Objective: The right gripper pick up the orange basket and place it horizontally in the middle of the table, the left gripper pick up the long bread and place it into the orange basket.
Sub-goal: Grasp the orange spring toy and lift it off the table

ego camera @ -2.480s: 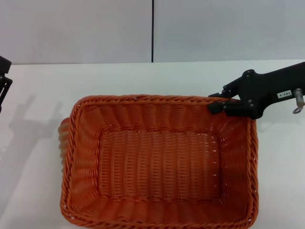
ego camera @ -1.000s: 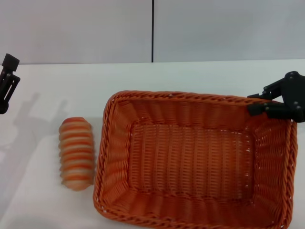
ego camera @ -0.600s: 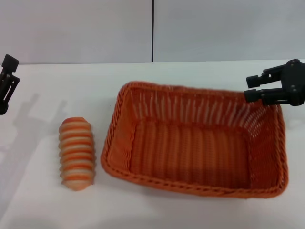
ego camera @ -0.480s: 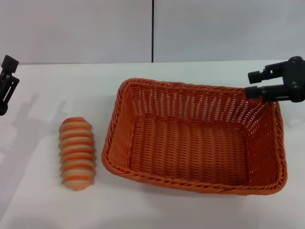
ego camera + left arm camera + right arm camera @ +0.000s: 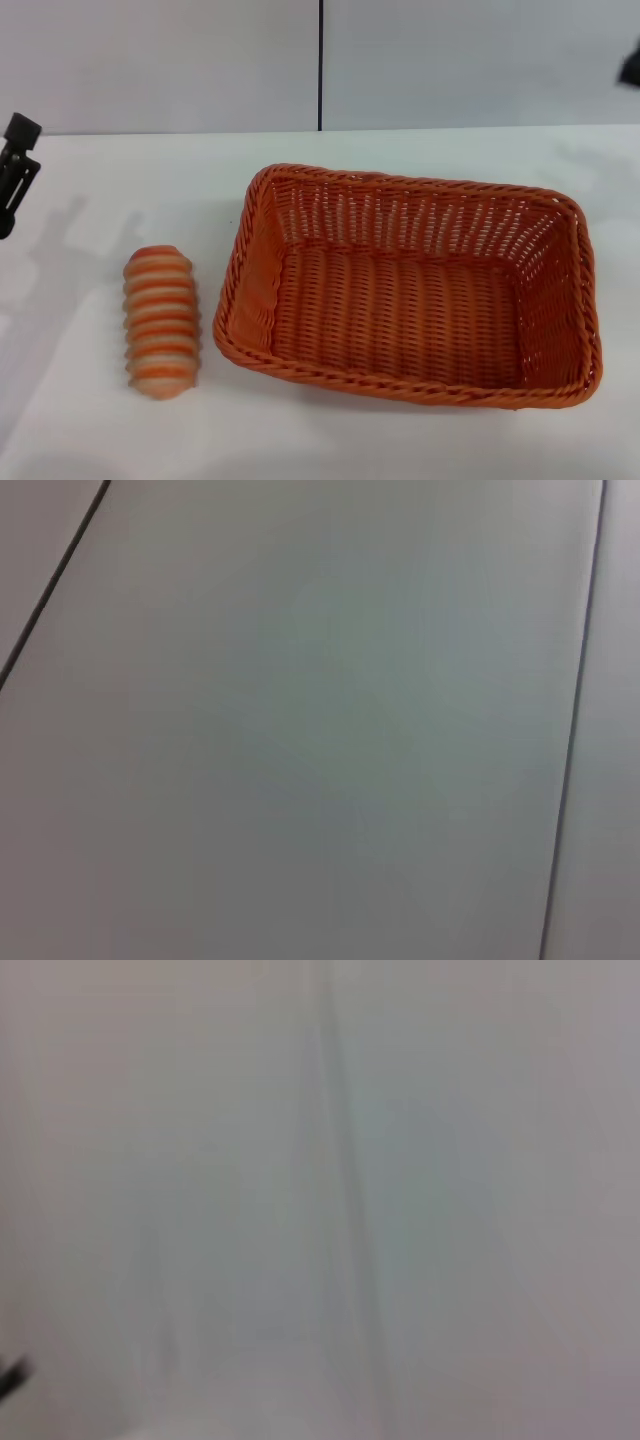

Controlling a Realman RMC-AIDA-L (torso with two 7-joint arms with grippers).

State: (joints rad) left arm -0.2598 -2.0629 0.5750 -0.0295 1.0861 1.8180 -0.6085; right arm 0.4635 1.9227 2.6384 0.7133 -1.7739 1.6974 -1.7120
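The orange basket (image 5: pixel 410 290) lies flat on the white table (image 5: pixel 120 190) with its long side across the head view, right of centre, and nothing is inside it. The long bread (image 5: pixel 160 320), striped orange and cream, lies on the table just left of the basket, a small gap apart from it. Only a dark sliver of the right gripper (image 5: pixel 632 65) shows at the upper right edge, well clear of the basket. The left gripper (image 5: pixel 12 175) hangs at the far left edge, behind and left of the bread. Both wrist views show only pale grey wall.
A pale grey wall with a dark vertical seam (image 5: pixel 320 65) stands behind the table. White tabletop runs in front of the bread and basket and behind them up to the wall.
The right gripper let go of the basket's far right corner and drew away up and to the right, almost out of view. The basket settled flat. The left gripper and bread stayed put.
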